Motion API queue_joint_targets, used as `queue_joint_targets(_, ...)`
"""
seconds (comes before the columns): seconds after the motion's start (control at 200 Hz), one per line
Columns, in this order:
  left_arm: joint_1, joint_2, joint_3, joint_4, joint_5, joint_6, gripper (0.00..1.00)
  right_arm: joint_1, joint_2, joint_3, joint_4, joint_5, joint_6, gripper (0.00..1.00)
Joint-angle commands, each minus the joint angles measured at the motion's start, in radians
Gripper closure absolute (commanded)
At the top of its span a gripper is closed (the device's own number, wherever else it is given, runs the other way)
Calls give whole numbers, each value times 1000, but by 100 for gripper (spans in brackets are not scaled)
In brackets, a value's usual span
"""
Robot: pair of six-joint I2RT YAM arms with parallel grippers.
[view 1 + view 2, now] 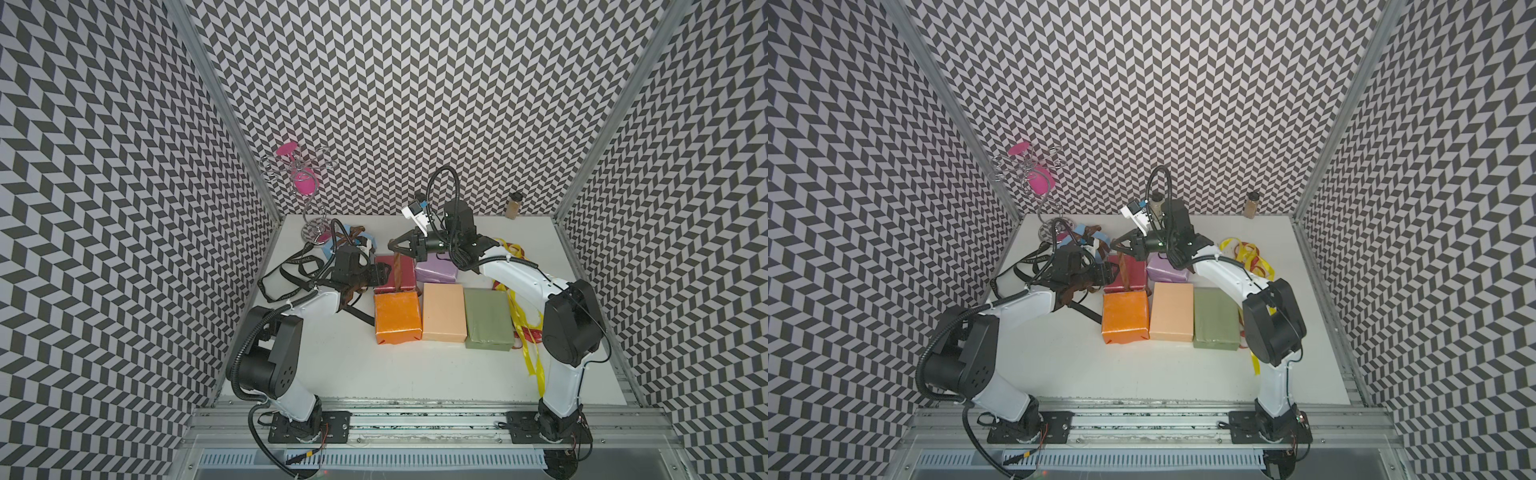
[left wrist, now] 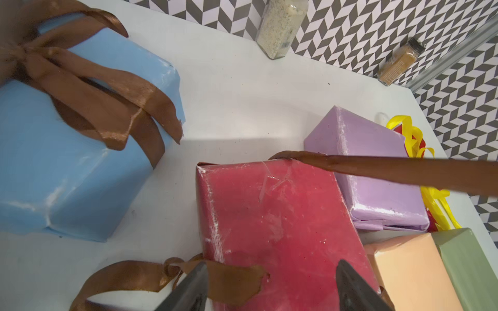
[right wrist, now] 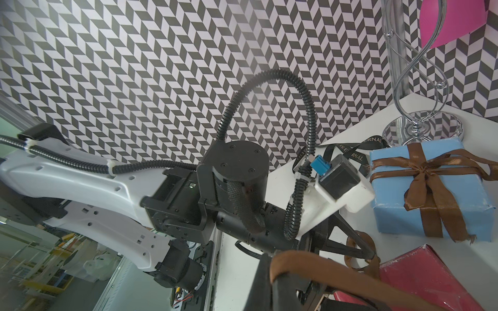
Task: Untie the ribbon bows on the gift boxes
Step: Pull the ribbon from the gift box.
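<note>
the loose brown satin ribbon (image 2: 404,169) of the dark red paper-wrapped gift box (image 2: 283,215) runs taut from the box's far edge up into the right gripper (image 1: 393,246). that gripper is clamped tight on it, apparently to drag it free. the left gripper (image 2: 270,265) hangs wide apart, holding nothing, just above the box's near end, likely ready to steady it. off to its side, the light blue box (image 2: 80,161) is not yet untied.

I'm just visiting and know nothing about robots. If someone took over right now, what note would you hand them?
Right gripper: shut on the taut brown satin ribbon of the dark red paper-wrapped box.
Left gripper: open, empty, above that box.
Done: orange box, peach box, olive green box and lilac box bare; yellow ribbons, red ribbon and black lettered ribbon lie loose on the table.
Left: free this ribbon, then untie the brown bow on the light blue box.
</note>
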Motion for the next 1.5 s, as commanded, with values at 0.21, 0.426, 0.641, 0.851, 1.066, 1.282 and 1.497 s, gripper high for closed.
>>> queue_joint_targets(0.21,-36,102,39,-5,-30,28,27,-8,-173,37,18,16,1,100)
queue_joint_targets(0.426,-45,131,64,-62,-118,30,27,-16,-256,50,-4,27,8,100)
queue_joint_targets(0.641,-45,137,58,-74,-146,32,27,-31,-324,116,-17,24,34,100)
queue_joint_targets(0.851,-45,152,57,-71,-151,29,27,-43,-402,238,-89,63,-3,100)
queue_joint_targets(1.066,-45,169,61,-64,-150,25,27,-72,-503,324,-100,122,-16,100)
queue_joint_targets(1.282,-44,180,61,-59,-149,21,27,-74,-608,371,-121,195,-64,100)
queue_joint_targets(1.497,-42,182,54,-55,-151,18,27,-74,-716,413,-162,347,-141,100)
